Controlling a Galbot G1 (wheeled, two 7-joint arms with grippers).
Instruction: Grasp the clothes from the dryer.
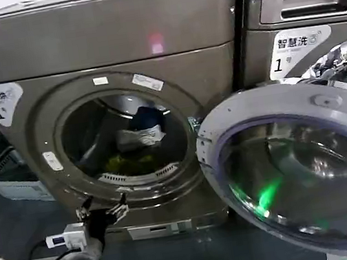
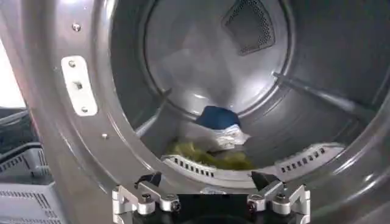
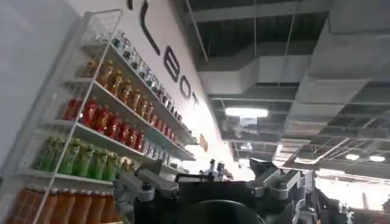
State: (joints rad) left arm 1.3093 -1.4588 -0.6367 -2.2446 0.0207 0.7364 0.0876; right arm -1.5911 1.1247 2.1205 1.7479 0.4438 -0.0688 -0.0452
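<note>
Head view: the left end effector (image 1: 102, 209) hangs open and empty just below the porthole rim of the dryer (image 1: 101, 36), with the clothes (image 1: 137, 142) above and beyond it, deep in the drum. Driven straight forward, it would likely strike the rim — it sits too low.

Left wrist view: its fingers (image 2: 141, 199) are spread wide and touch nothing; the pile lies ahead, past the lip.

Right wrist view: the right end effector (image 3: 210, 182) points at the ceiling, parked, apparently open — holding nothing.
</note>
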